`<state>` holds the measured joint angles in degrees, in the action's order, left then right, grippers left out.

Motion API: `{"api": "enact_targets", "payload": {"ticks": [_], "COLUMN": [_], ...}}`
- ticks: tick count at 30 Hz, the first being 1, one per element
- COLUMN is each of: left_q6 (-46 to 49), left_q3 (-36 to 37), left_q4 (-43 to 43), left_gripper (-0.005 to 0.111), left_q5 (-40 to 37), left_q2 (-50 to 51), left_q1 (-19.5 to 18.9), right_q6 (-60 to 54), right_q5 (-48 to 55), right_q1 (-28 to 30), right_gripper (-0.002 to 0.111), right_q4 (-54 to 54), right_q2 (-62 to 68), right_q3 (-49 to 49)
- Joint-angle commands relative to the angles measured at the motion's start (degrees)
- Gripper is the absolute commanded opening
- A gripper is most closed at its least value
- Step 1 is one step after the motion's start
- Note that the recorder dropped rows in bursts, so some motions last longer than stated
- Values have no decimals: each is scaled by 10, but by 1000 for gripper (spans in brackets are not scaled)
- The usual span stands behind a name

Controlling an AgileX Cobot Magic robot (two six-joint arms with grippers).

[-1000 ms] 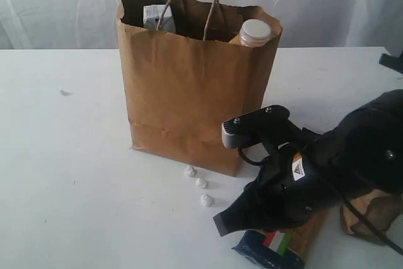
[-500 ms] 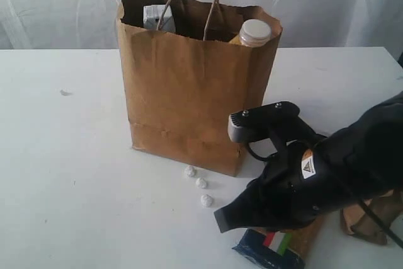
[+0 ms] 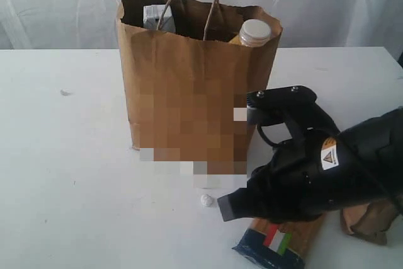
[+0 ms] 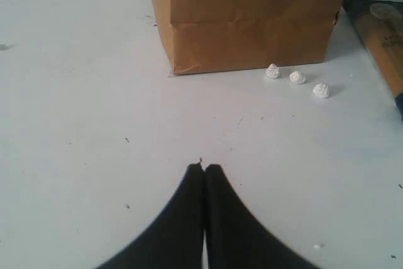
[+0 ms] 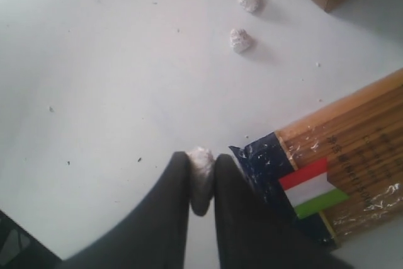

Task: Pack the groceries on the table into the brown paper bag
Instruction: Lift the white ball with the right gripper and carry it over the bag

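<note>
The brown paper bag [image 3: 189, 92] stands upright on the table [image 3: 63, 174]. A white-capped bottle [image 3: 255, 31] and a small carton [image 3: 156, 17] show at its open top. The dark-blue spaghetti pack [image 3: 277, 244] lies flat by the front edge, also clear in the right wrist view [image 5: 340, 168]. A brown pouch [image 3: 371, 218] lies partly behind the right arm. My right gripper [image 5: 201, 165] hangs just beside the pack's blue end, shut on a small white crumpled bit [image 5: 201, 159]. My left gripper [image 4: 205, 168] is shut and empty, low over bare table facing the bag [image 4: 252, 17].
Small white crumpled bits [image 4: 297, 77] lie in a row in front of the bag's lower corner, with one [image 3: 206, 201] near my right gripper. A white curtain hangs behind the table. The left arm does not show in the exterior view.
The right arm has risen a little, away from the table surface beside the spaghetti pack. The left gripper stays shut.
</note>
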<state>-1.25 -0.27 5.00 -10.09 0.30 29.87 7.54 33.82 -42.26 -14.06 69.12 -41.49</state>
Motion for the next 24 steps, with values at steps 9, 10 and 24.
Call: {"api": "enact_targets", "payload": {"ticks": [9, 10, 24], "left_q6": [0, 0, 0], "left_q3": [3, 3, 3], "left_q4": [4, 4, 4], "left_gripper": [0, 0, 0], "left_q5": [1, 1, 1], "left_q2": [-3, -3, -3], "left_q1": [0, 0, 0], "right_q6": [2, 2, 5], "right_q5": [15, 15, -44], "right_q1": [0, 0, 0], "right_gripper": [5, 5, 5], "right_q4": [-18, -19, -20], "right_q2": [-46, -49, -90], "right_q3": [3, 3, -6]}}
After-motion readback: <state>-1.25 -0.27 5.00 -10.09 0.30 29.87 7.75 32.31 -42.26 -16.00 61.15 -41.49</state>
